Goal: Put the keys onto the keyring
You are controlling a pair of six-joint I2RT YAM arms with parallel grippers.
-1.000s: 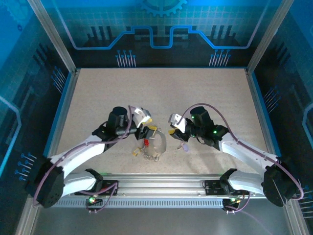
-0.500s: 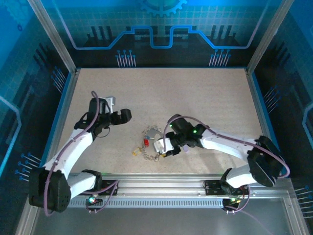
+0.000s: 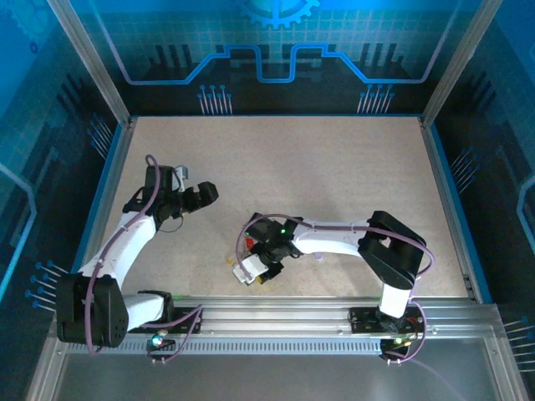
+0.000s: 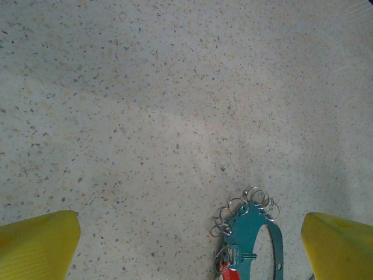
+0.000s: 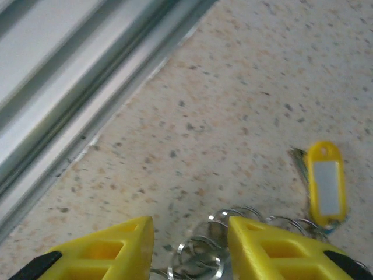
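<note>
Your left gripper (image 3: 203, 195) hangs over bare worktop (image 3: 334, 167) on the left side, its jaws spread wide and holding nothing. Through its wrist camera you see the keyring (image 4: 247, 224) at the lower edge, lying flat on the worktop between the two yellow fingers and clear of both. A bunch of small metal rings (image 4: 247, 204) sits at its far end, and a red key (image 4: 224, 269) lies against its near part.

Your right gripper (image 3: 251, 271) reaches across to the near middle of the worktop, close to the metal rail (image 5: 70, 87). Its jaws stand partly apart, with some of the small rings between them; you cannot tell whether they touch. A yellow tag (image 5: 326, 184) lies off to one side, apart from the fingers.
</note>
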